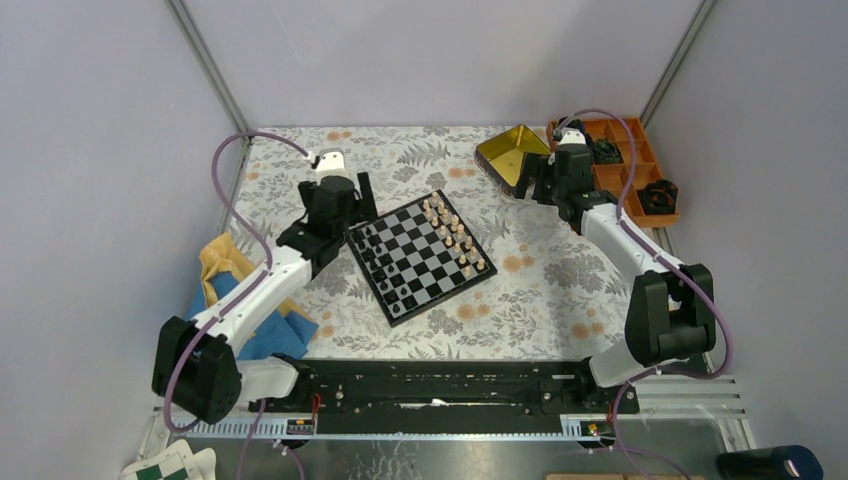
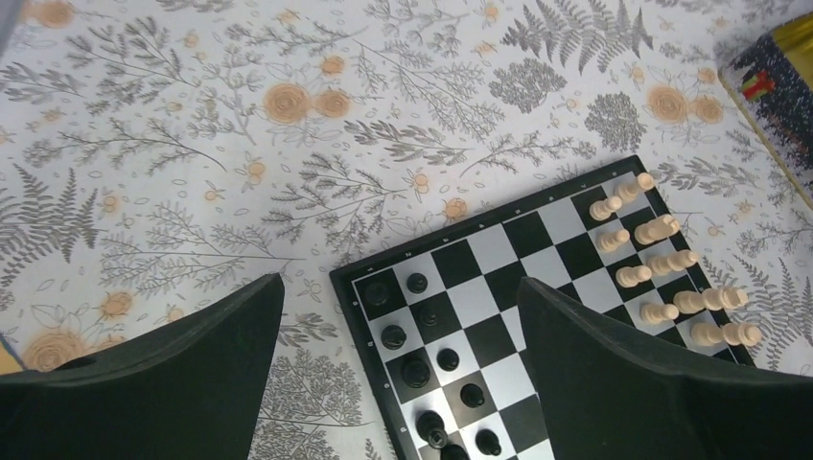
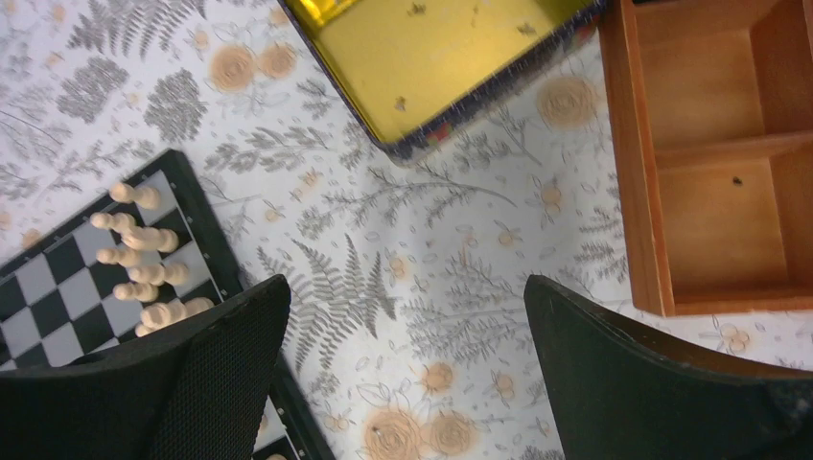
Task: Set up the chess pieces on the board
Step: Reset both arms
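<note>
tan chess pieces [image 1: 455,232] line the board [image 1: 420,262]; left gripper [image 2: 401,280] and right gripper [image 3: 407,280] gape empty

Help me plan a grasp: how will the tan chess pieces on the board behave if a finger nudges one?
The tan pieces look tall and narrow-based, so a sideways nudge would probably tip one. They stand crowded in two rows, so a falling one likely hits its neighbour. Being tiny, they are probably very light and easily flicked away.
</note>
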